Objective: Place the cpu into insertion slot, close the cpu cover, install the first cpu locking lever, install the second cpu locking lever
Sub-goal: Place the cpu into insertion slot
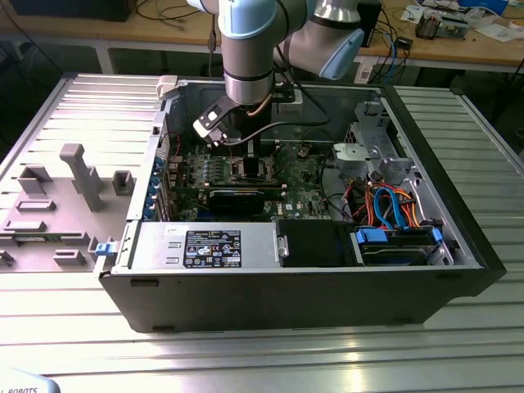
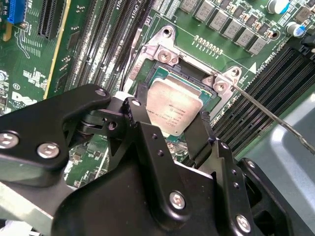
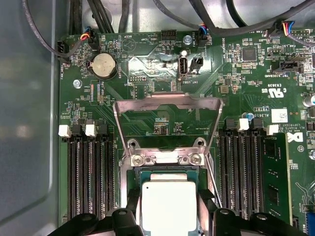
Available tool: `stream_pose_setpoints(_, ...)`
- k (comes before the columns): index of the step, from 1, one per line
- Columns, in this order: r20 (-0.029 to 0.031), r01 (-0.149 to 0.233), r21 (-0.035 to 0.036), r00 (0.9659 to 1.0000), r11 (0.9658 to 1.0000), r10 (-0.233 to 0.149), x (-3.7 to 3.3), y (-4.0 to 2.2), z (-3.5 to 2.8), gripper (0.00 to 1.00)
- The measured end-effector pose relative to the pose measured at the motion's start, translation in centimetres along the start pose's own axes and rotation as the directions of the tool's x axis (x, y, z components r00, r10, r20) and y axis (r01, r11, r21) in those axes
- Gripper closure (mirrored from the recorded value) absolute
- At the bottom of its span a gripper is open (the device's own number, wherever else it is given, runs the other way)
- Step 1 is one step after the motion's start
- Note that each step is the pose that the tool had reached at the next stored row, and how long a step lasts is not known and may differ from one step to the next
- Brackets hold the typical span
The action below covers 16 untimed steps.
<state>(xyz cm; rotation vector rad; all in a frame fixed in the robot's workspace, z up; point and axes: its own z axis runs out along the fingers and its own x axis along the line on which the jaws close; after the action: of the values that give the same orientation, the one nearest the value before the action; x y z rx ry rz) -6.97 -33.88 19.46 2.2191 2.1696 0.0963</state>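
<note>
Cpu (image 2: 173,109) sitting ungripped between gripper (image 2: 172,105) jaws at insertion slot (image 3: 165,158), cpu cover (image 3: 167,102) flipped open, gripper at twelve o'clock from black card (image 1: 237,199) in exterior view

Small lettering is stamped on the metal top of the cpu (image 2: 176,110) in my second wrist view, too faint to make out. All around the cpu, the motherboard (image 3: 147,98) carries fine white printed letters, and a white triangle mark (image 2: 252,67) sits near it. A white sticker (image 3: 279,116) lies well apart from the cpu. In the exterior view, a black label (image 1: 212,248) with white print stands on the power supply (image 1: 155,246), also well apart.
</note>
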Motion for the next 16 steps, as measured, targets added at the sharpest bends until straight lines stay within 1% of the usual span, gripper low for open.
stream_pose_setpoints(5, -0.0005, 0.0, -0.0003, 1.0, 1.0, 0.0, 0.02, 0.01, 0.02, 0.46)
stream_pose_setpoints(6, -0.0022, 0.0, -0.0009, 1.0, 1.0, 0.0, 0.05, 0.02, 0.06, 0.45)
stream_pose_setpoints(7, -0.0017, 0.0, -0.0011, 1.0, 1.0, 0.0, 0.05, 0.02, 0.07, 0.45)
stream_pose_setpoints(8, -0.0013, 0.0, -0.0009, 1.0, 1.0, 0.0, 0.04, 0.02, 0.05, 0.39)
stream_pose_setpoints(12, -0.0005, 0.0, -0.0003, 1.0, 1.0, 0.0, 0.03, 0.01, 0.01, 0.39)
stream_pose_setpoints(16, -0.0006, 0.0, -0.0003, 1.0, 1.0, 0.0, 0.04, 0.04, -0.42, 0.39)
